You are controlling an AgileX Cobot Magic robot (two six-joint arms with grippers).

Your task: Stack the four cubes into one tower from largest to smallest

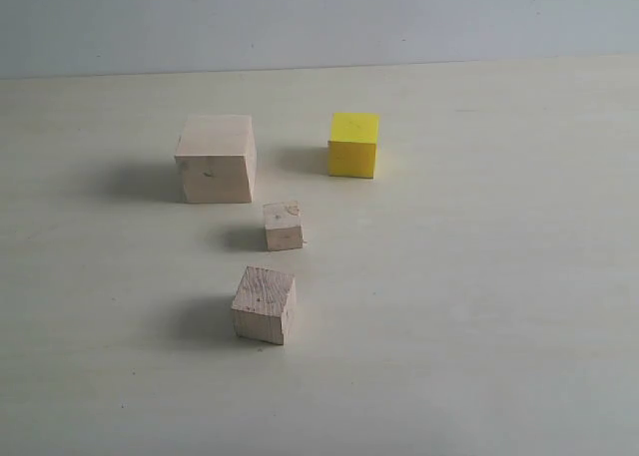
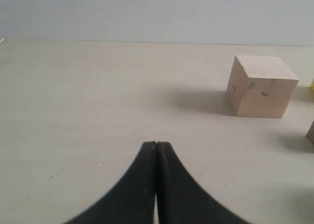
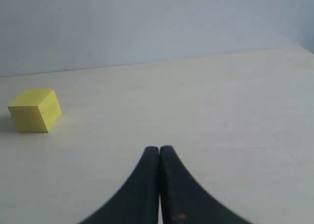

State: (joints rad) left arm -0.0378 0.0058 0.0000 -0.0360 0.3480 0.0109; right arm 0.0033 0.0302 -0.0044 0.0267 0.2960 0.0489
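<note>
We are seeing the large wood cube (image 1: 215,159) and yellow cube (image 1: 353,145) sitting toward the back of the desk (image 1: 479,276), the small wood cube (image 1: 283,226) and medium wood cube (image 1: 265,305) (nearest the camera) in front, all apart. The left claw (image 2: 156,144) and right claw (image 3: 159,148) are hanging pressed together, gripping nothing.

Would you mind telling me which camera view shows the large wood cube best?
The left wrist view: the large wood cube fills more of the picture, whole, with top and two sides clear. The exterior view also shows the cube whole, but smaller. The right wrist view does not show it.
</note>
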